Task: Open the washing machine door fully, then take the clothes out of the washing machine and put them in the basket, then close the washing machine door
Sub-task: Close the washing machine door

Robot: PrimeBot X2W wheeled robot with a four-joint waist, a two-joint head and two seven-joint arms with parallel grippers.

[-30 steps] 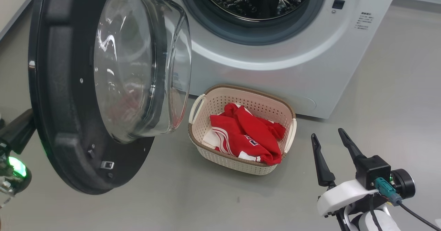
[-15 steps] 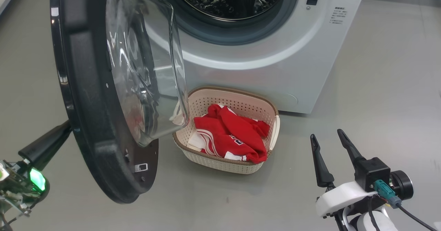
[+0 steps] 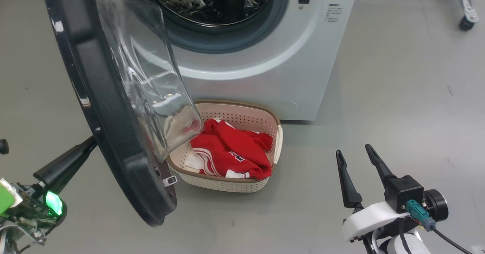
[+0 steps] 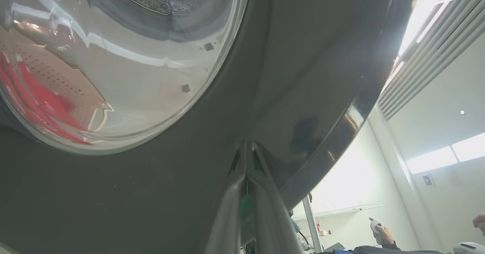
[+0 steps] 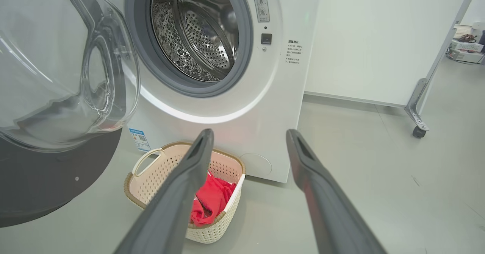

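The washing machine (image 3: 265,68) stands with its steel drum (image 5: 197,30) showing no clothes. Its door (image 3: 113,140), a black ring around a clear glass bowl (image 3: 151,83), hangs partly open at the left, and the bowl overlaps the basket's left end. My left gripper (image 3: 89,145) is shut, its tip pressed against the door's outer black face (image 4: 303,76). The cream basket (image 3: 231,184) sits on the floor before the machine and holds the red and white clothes (image 3: 231,151). My right gripper (image 3: 352,149) hovers open and holds nothing, to the right of the basket (image 5: 151,178).
Grey floor stretches to the right of the machine. A metal frame leg on a caster (image 3: 464,19) stands at the far right, in front of a white wall (image 5: 360,38). A person's hand (image 4: 380,233) with a small white device appears low in the left wrist view.
The door has swung toward the machine, its glass bowl now over the basket's left end. My shut left gripper followed behind it. The head camera turned, shifting the scene left. The right gripper moved slightly and stayed open.
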